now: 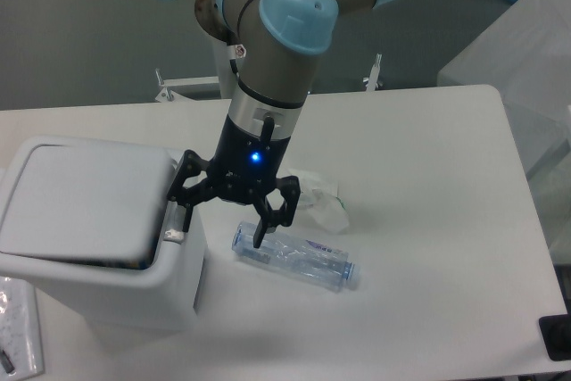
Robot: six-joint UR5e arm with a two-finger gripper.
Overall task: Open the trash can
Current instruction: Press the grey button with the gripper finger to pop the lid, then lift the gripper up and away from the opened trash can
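The trash can [98, 247] looks stiff, light plastic (lid slightly ajar); press its grey tab [174, 220] on the right edge, where the empty, spread pincer [223, 225] hangs.

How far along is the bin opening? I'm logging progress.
Done: the gripper has reached the trash can, with one finger at the right edge of its lid. In hand: pressing at that edge; a dark gap shows under the lid's front. Left: the lid is still nearly flat and must swing up.
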